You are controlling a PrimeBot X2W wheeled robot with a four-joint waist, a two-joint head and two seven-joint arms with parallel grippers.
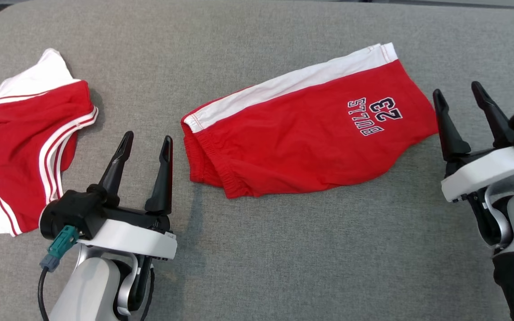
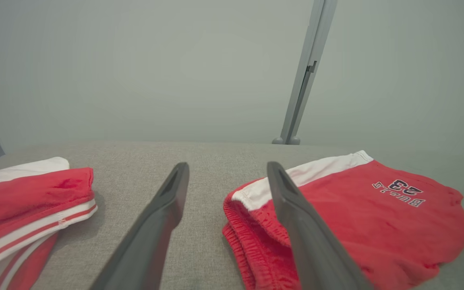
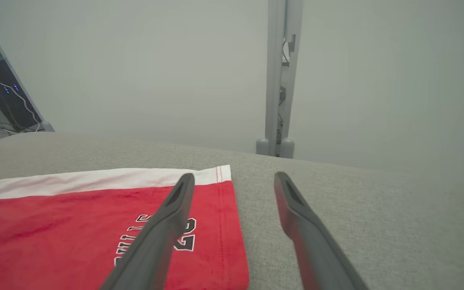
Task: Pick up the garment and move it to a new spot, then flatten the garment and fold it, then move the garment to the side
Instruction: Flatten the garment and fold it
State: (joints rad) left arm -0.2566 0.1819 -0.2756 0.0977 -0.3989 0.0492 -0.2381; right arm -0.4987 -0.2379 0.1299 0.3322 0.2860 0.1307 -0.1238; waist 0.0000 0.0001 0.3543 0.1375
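Left hand [image 1: 148,136] gapes above grey cloth surface [image 1: 283,249], pale wall [image 2: 135,60] behind.

Red shorts [image 1: 310,133] with white band and BULLS 23 print lie folded flat on grey padding [image 1: 283,249].

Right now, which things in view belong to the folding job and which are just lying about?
In the job: red Bulls 23 shorts, likely, lying between open left gripper and open right gripper.
Lying about: crumpled red-and-white jersey; grey post.

Left pincer [image 1: 146,142] and right pincer [image 1: 458,92] both agape, empty, fingers forward.
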